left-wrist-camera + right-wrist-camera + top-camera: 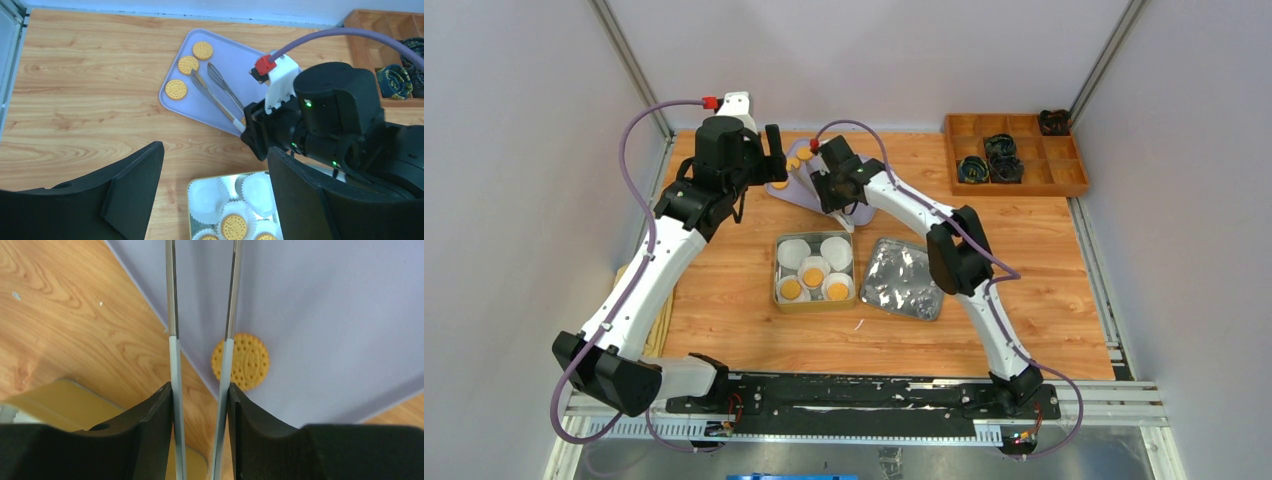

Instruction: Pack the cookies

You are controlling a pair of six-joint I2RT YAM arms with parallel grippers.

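Right fingers clamp tongs, which partly hide, maybe touch, a cookie

The small flat round orange-yellow cookies, each embossed with dotted patterns, are all laid flat. Three are spread in a loose row, two of them close together, along one edge of a pale lavender tray. A fourth is seen near another edge. Three more are seated in white paper cups inside a square metal tin.
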